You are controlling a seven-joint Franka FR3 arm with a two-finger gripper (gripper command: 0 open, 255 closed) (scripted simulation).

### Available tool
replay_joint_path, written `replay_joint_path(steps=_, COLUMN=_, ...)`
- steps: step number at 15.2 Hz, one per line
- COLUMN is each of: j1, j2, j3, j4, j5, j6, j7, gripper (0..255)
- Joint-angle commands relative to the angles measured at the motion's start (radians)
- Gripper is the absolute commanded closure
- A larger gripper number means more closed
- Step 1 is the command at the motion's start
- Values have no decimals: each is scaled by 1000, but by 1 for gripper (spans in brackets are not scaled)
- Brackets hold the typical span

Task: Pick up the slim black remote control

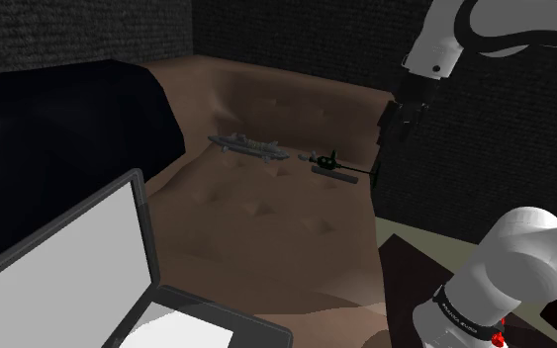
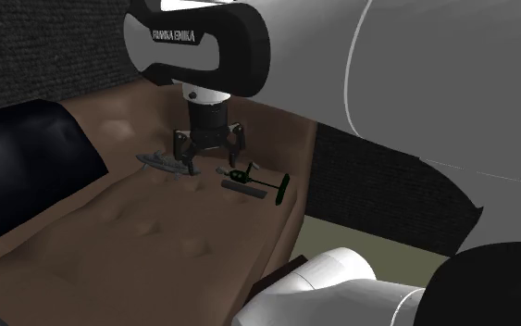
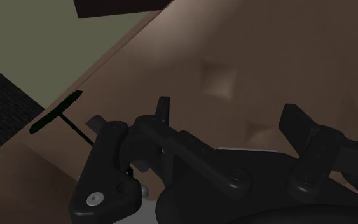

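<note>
Fingers: the gripper point(image 2: 210, 156) holds its two black fingers point(image 3: 163, 109) well apart. Only bare brown cushion point(image 3: 234, 57) lies between them, and nothing is clasped.
Remote: the slim black remote point(image 2: 244, 188) lies flat on the cushion, clear of both fingers.
Direction from fingers: it sits outside the gap, off to one side past one fingertip, not beneath the opening.
Neighbours: a dark green rodded thing point(image 2: 249, 176) lies just beside the remote on that same side; I cannot tell whether they touch. A grey model point(image 2: 161, 162) lies beyond the opposite finger.
Long axis: it seems to run nearer to the finger-to-finger line than across it.
Height: the fingertips look to hang above the cushion, but how close cannot be told.
Coming move, as a judgement: shift sideways until the gap straddles the remote, likely turn the wrist so the pads close across its narrow width, then descend.
Risk: the green thing's rod is close enough to be caught too.
</note>
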Motion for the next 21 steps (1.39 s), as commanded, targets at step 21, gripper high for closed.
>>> replay_joint_path(steps=21, j1=20, j2=503, j3=-335, j4=-40, j5=-161, j6=569, j7=-687, gripper=0)
